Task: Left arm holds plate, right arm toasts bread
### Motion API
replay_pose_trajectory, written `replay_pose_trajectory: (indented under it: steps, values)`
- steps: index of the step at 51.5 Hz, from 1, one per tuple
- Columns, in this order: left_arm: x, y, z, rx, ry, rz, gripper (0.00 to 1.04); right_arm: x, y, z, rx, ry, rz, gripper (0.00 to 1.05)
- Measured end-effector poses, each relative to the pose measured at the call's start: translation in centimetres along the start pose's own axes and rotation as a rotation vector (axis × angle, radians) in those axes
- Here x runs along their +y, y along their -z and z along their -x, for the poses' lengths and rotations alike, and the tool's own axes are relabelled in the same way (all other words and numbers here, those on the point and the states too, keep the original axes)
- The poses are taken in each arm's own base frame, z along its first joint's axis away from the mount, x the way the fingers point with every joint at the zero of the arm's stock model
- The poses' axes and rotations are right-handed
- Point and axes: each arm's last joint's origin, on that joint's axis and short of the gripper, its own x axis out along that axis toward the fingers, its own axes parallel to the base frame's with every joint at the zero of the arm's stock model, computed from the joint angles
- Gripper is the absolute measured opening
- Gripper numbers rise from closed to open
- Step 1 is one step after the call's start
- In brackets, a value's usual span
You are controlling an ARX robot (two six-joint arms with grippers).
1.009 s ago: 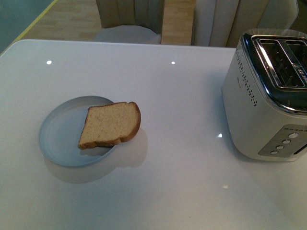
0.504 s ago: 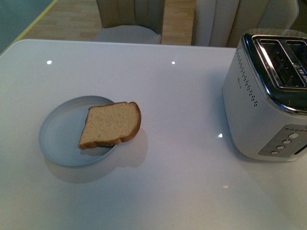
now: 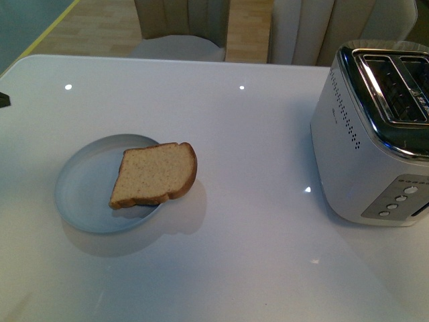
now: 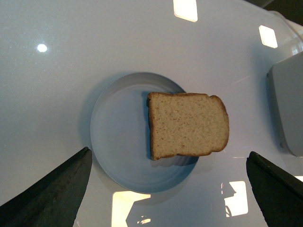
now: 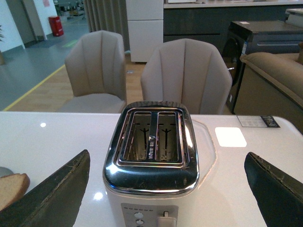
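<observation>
Front view takes in part of the white table [image 3: 234, 268]. The bread [image 3: 154, 174] lies on the plate [image 3: 80, 194], one end jutting over the rim on the side toward the toaster [image 3: 362, 147], which stands well apart to the right. The left wrist view shows the left gripper [image 4: 168, 153] above plate and bread, its fingers [image 4: 52, 189] spread wide and holding nothing. Only the right wrist view shows the right gripper [image 5: 166, 155], likewise spread and empty, facing the toaster's two slots [image 5: 150, 137], with two beige chairs [image 5: 187, 75] beyond the table.
</observation>
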Motion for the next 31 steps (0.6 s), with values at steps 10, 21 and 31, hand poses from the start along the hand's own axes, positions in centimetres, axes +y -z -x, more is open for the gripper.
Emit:
replay_pose_trajectory:
  steps: [10, 21, 31]
  values:
    - [1.9, -0.1, -4.3, 0.082, -0.004, -0.006, 0.98, 0.0, 0.0, 0.0, 0.000, 0.000, 0.000, 0.96]
    - [4.2, 1.5, -9.0, 0.187, -0.021, 0.016, 0.98, 0.0, 0.0, 0.0, 0.000, 0.000, 0.000, 0.96]
    - [5.5, 2.9, -12.1, 0.238, -0.017, 0.031, 0.98, 0.0, 0.0, 0.0, 0.000, 0.000, 0.000, 0.96]
